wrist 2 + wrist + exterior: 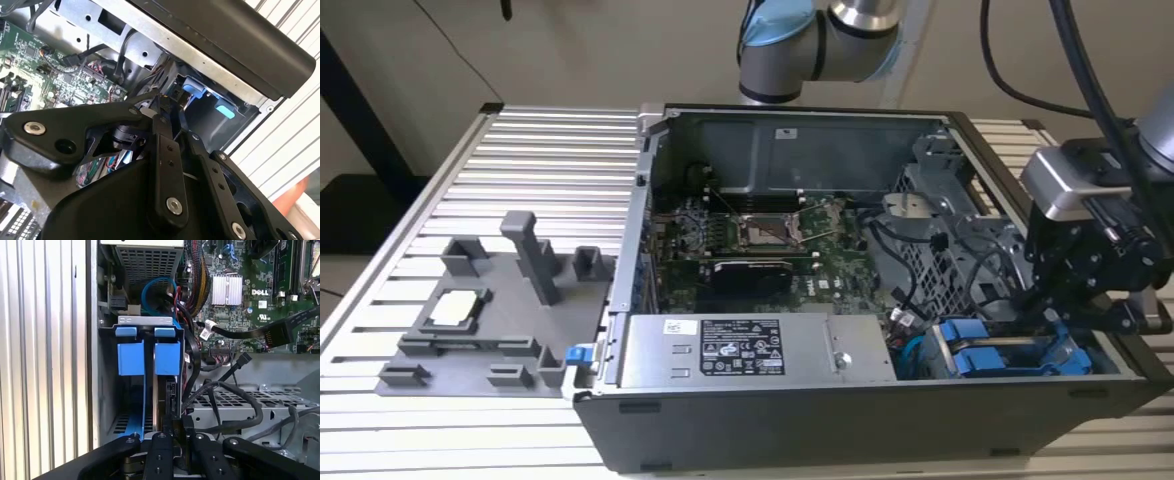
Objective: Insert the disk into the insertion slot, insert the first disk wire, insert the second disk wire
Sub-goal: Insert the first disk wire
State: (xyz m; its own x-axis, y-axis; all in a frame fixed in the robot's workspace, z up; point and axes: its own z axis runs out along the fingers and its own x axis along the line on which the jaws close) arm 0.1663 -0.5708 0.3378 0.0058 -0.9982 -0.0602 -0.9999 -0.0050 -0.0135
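The disk (161, 399) stands on edge inside the insertion slot (107, 390), framed by its blue carrier with two blue handles (131, 359). In the exterior view the carrier's blue (979, 358) shows at the case's near corner on that view's right. My gripper (176, 432) sits right at the disk's near end. Its fingers (160, 450) are drawn together on a small dark plug (176, 425) that looks like a disk wire's end. In the exterior view the gripper (1051, 318) hangs just above the slot. The second wrist view shows the gripper (162, 107) pointing at the blue handles (194, 92).
Loose black cables (235, 390) lie over a perforated grey cage (240, 405) beside the slot. A blue cable loop (159, 287) and the power supply (747, 350) lie behind it. The motherboard (747, 235) fills the case's middle. A grey fixture (494, 320) stands on the slatted table at the exterior view's left.
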